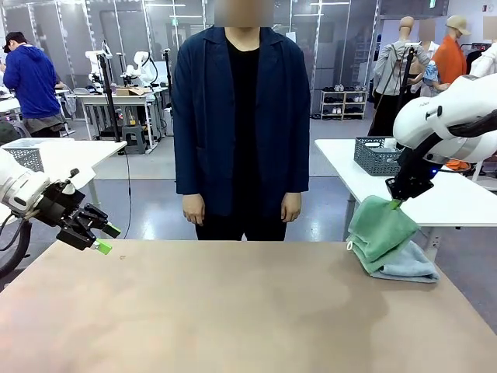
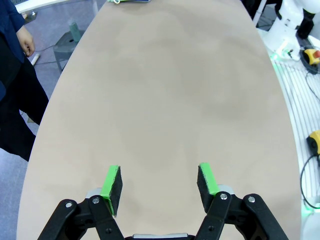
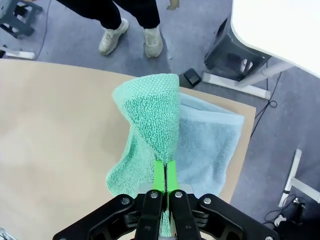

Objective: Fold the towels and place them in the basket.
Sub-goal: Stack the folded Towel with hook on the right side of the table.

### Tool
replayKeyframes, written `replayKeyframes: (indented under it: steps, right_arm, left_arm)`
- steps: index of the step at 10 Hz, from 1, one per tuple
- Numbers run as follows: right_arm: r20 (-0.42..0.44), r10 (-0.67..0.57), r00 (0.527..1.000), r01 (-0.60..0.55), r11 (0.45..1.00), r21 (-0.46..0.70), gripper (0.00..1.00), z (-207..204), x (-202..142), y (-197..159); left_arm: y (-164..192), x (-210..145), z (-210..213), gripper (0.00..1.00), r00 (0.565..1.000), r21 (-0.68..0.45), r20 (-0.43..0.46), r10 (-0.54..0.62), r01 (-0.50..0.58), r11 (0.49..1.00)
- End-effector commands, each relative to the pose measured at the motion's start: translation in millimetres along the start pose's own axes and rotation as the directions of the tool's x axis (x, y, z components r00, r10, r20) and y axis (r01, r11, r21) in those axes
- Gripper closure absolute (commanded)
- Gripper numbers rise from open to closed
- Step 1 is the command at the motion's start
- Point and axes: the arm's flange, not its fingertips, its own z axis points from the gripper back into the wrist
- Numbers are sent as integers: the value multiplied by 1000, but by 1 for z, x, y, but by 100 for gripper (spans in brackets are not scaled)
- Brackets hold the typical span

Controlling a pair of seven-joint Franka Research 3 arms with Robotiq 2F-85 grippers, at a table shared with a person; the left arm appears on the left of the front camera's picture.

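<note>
Front view shows the right gripper over the far right corner of the tan surface, its fingers pinching a raised fold of the green towel. That towel is lifted at the pinch and drapes down onto the pale blue towel, which lies flat beneath it at the surface's right edge; a small white loop shows at the green towel's lower left corner. On the right wrist view the green pads are pressed together on the terry cloth, the green towel rising in a peaked fold away from them, and the pale blue towel spreads out beside and under it near the corner of the surface. At the left, the left gripper hangs above the far left corner of the surface, well apart from the towels, and the left wrist view shows its fingers spread wide with nothing between them, over bare surface. A dark grey lattice basket stands on a white table behind the right arm, off the tan surface. A person in a dark jacket stands at the far side, both hands hanging down.
</note>
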Motion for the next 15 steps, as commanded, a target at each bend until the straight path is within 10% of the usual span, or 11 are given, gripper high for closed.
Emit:
replayKeyframes:
  steps: [1, 15]
  right_arm:
    - [-24, 8, 1000, -9, 1000, -20, 98, 3, 4, -8]
    - [-9, -43, 999, 42, 998, -44, 98, 3, -6, -31]
  left_arm:
    - [0, 1, 0, 23, 1000, 7, -5, -1, 1, 1000]
    - [0, 1, 0, 23, 1000, 7, -5, -1, 1, 1000]
